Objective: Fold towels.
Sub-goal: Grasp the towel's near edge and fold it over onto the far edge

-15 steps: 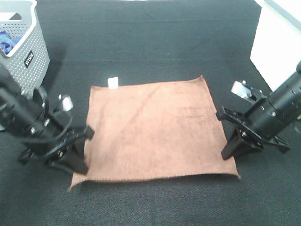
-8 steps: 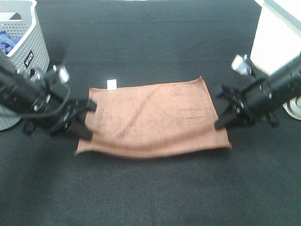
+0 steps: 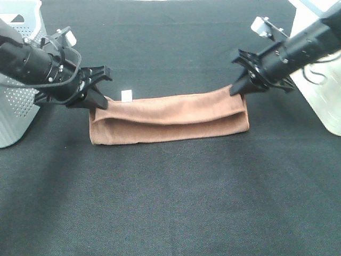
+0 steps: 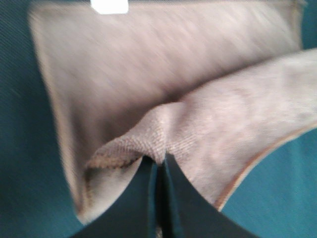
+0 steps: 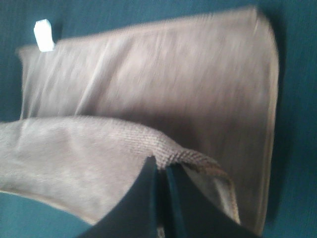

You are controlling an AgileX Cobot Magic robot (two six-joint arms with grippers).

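Note:
A brown towel lies on the black table, doubled over with its near edge carried to the far edge. A white tag shows at its far left corner. My left gripper is shut on the towel's left corner. My right gripper is shut on the towel's right corner. Both hold their corners a little above the lower layer. The tag also shows in the left wrist view and in the right wrist view.
A grey perforated basket stands at the far left, partly behind my left arm. A white box stands at the far right, behind my right arm. Black table surface spreads in front of the towel.
Both grippers lifted the towel's near corners and carried them back toward the far edge. The flat towel is now folded in half into a long strip.

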